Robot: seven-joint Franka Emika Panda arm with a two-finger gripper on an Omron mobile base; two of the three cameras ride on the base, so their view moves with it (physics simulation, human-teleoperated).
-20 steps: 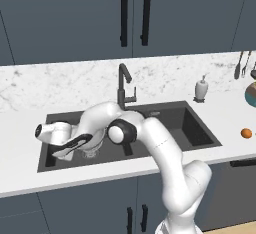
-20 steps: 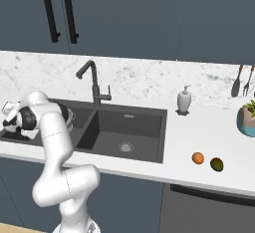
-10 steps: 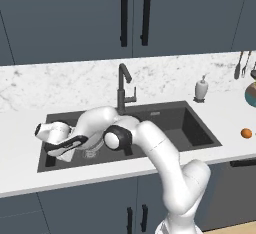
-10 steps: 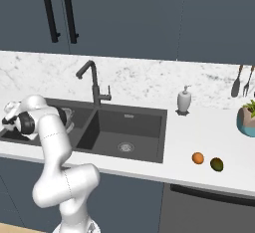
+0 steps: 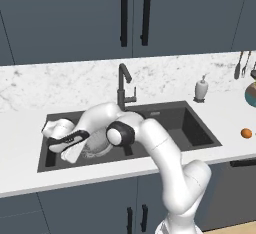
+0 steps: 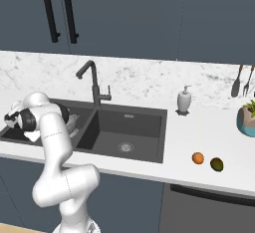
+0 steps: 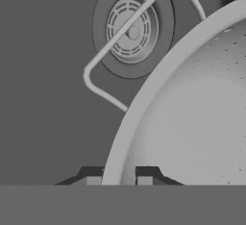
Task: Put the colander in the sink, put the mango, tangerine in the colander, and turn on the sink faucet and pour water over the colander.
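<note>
The silvery perforated colander (image 5: pixel 98 146) (image 6: pixel 72 122) (image 7: pixel 192 113) sits low inside the left basin of the dark sink (image 5: pixel 201 134) (image 6: pixel 144 127). My gripper (image 5: pixel 74 152) (image 7: pixel 119 181) is open around the colander's rim, one fingertip on each side. Beyond the colander's wire handle lies the basin's steel drain (image 7: pixel 132 29). The black faucet (image 5: pixel 123 85) (image 6: pixel 92 80) stands behind the divider. On the counter to the right sit the orange tangerine (image 5: pixel 246 133) (image 6: pixel 197 158) and the dark green mango (image 6: pixel 216 164) side by side.
A white soap dispenser (image 5: pixel 201 89) (image 6: pixel 184 100) stands behind the right basin. A potted plant (image 6: pixel 247 119) and hanging utensils (image 6: pixel 240 80) are at the far right. Dark cabinets hang above the marble backsplash.
My hand has sunk slightly lower into the left basin and let go of the colander. The fruit and the cameras have not moved.
</note>
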